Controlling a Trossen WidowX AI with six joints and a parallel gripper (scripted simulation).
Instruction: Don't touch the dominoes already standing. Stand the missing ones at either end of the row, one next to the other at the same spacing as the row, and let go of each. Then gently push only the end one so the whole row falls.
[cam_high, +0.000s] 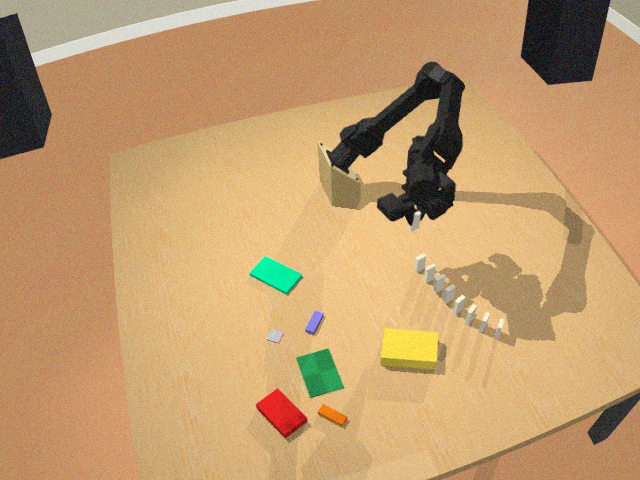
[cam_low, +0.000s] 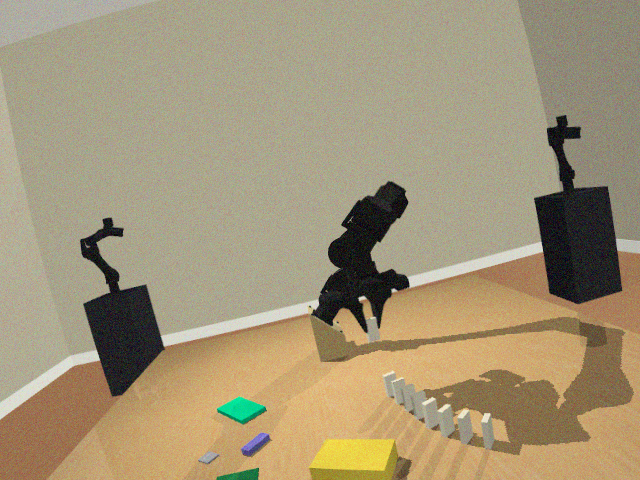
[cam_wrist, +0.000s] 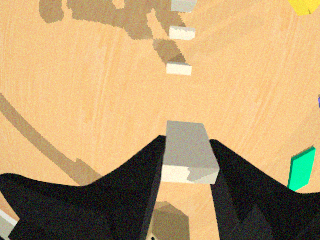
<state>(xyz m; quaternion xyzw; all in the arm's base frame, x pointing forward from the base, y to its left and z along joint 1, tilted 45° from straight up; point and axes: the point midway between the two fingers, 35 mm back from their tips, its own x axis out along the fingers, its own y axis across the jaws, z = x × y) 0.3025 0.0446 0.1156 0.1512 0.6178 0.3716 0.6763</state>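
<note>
My gripper (cam_high: 415, 216) (cam_low: 373, 323) (cam_wrist: 187, 144) is shut on a white domino (cam_high: 415, 221) (cam_low: 373, 330) (cam_wrist: 185, 144) and holds it above the table, beyond the far end of the row. The held domino looks roughly upright in the top and exterior views. Several white dominoes stand in a slightly curved, evenly spaced row. The far end domino (cam_high: 420, 264) (cam_low: 389, 384) (cam_wrist: 179, 69) is the one nearest the gripper, with a gap between it and the held one. The near end domino (cam_high: 499, 329) (cam_low: 488, 430) stands at the other end, outside the wrist view.
A yellow block (cam_high: 409, 347) (cam_low: 353, 457) lies beside the row. Left of it are a teal slab (cam_high: 276, 274) (cam_low: 241, 409) (cam_wrist: 302, 169), a purple block (cam_high: 314, 322) (cam_low: 255, 444), a grey tile (cam_high: 275, 335), a green square (cam_high: 320, 372), a red block (cam_high: 280, 412) and an orange block (cam_high: 332, 414).
</note>
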